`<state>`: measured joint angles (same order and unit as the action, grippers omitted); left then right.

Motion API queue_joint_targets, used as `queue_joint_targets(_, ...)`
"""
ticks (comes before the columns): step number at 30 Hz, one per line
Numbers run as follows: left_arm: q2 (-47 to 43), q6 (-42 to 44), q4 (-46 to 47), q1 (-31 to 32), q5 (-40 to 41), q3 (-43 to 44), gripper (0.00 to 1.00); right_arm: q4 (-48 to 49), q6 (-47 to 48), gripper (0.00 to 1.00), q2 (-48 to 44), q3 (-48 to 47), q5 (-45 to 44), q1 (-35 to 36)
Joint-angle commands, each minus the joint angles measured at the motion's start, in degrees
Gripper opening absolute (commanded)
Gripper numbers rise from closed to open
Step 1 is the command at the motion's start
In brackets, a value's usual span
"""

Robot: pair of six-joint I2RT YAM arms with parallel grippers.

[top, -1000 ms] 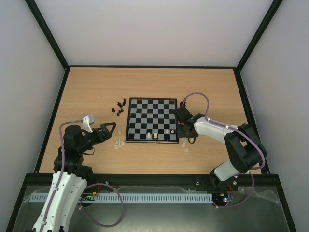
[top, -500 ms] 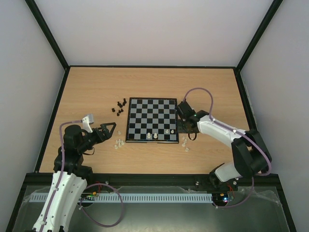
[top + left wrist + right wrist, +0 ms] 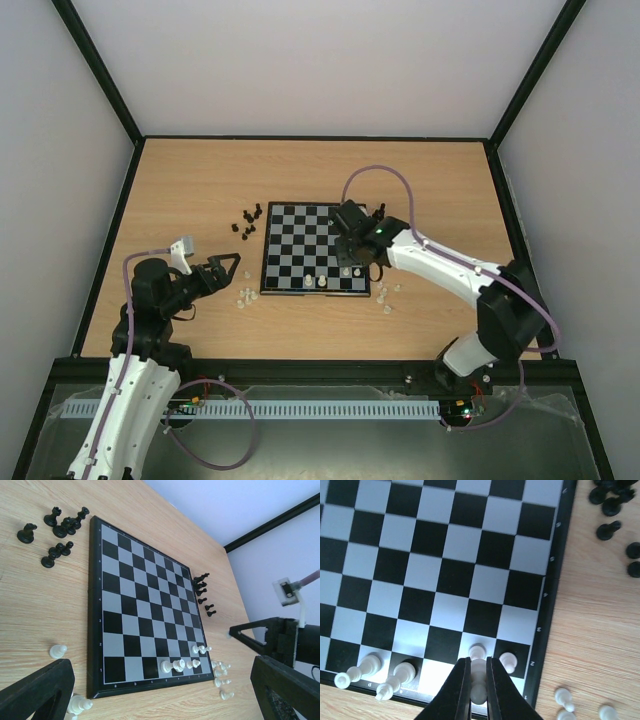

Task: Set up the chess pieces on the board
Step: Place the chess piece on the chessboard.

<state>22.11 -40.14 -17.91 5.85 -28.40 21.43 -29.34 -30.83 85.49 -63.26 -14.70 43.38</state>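
The board (image 3: 313, 240) lies mid-table, and it also fills the right wrist view (image 3: 445, 555). My right gripper (image 3: 478, 662) is shut on a pale chess piece (image 3: 479, 682), held well above the board's near right corner, where two pale pawns (image 3: 508, 661) stand. From above, this gripper (image 3: 350, 265) hangs over that corner. A few more pale pieces (image 3: 177, 666) stand on the near row. My left gripper (image 3: 225, 270) is open and empty, left of the board, and the left wrist view shows its fingers (image 3: 35, 690) wide apart.
Black pieces cluster off the board's far left corner (image 3: 248, 222) and off its right edge (image 3: 610, 505). Loose pale pieces lie on the wood near the front left corner (image 3: 243, 296) and near the front right corner (image 3: 385, 298).
My right gripper has swung left from the wood beside the board's right edge to over the near right corner, carrying the pale piece. The left arm has not moved.
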Motion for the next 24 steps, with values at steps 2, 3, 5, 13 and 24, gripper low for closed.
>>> queue_joint_targets(2, -0.31, -0.13, 0.16, 0.13, 0.41, -0.57, 1.0, -2.66, 0.58, 0.05, 5.71, -2.38, 1.37, 2.65)
queue_joint_targets(3, -0.37, -0.19, 0.16, 0.13, 0.45, -0.52, 1.0, -2.32, 0.68, 0.05, 6.66, -2.57, 1.6, 3.06)
queue_joint_targets(5, -0.34, -0.23, 0.14, 0.13, 0.61, -0.54, 1.0, -1.94, 0.61, 0.05, 8.31, -3.08, 1.75, 3.66)
queue_joint_targets(13, -0.27, -0.21, 0.07, 0.13, 0.83, -0.53, 1.0, -0.26, 0.67, 0.06, 12.86, -4.05, 2.51, 4.78)
queue_joint_targets(24, -0.12, -0.36, 0.07, 0.13, 0.81, -0.5, 1.0, 1.15, 1.12, 0.06, 17.15, -4.84, 3.2, 4.87)
